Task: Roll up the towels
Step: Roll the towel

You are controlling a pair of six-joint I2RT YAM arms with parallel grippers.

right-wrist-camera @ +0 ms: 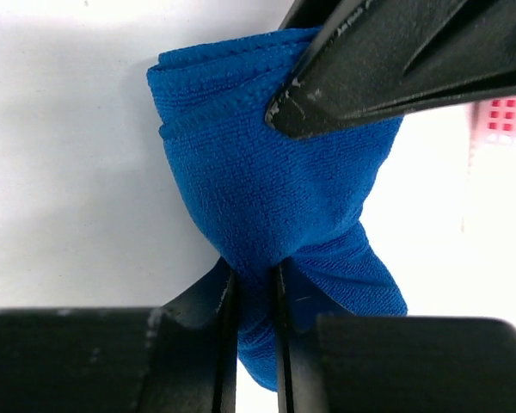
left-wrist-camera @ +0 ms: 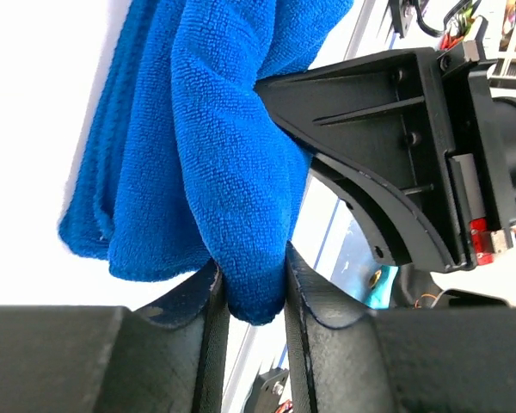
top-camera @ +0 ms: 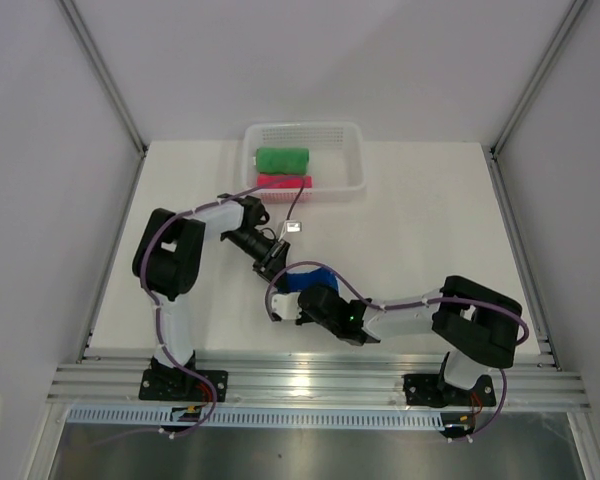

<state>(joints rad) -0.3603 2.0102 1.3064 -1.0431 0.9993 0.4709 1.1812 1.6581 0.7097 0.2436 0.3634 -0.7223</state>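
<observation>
A: So, where is the blue towel (top-camera: 308, 275)?
B: It is in the middle of the table (top-camera: 430, 220), between the two arms. It looks bunched up, not a neat roll yet.
A: Who holds it?
B: Both. The left gripper (left-wrist-camera: 251, 262) still holds one fold, but is opening. The right gripper (right-wrist-camera: 251, 271) pinches another fold.
A: And the others?
B: The green towel (top-camera: 282, 159) and the pink towel (top-camera: 283, 182) lie rolled, side by side, in the basket (top-camera: 352, 160). I think two are done and one is left.

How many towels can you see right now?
3. The green towel and pink towel lie rolled in the basket; the blue towel is held by left gripper and right gripper.
</observation>
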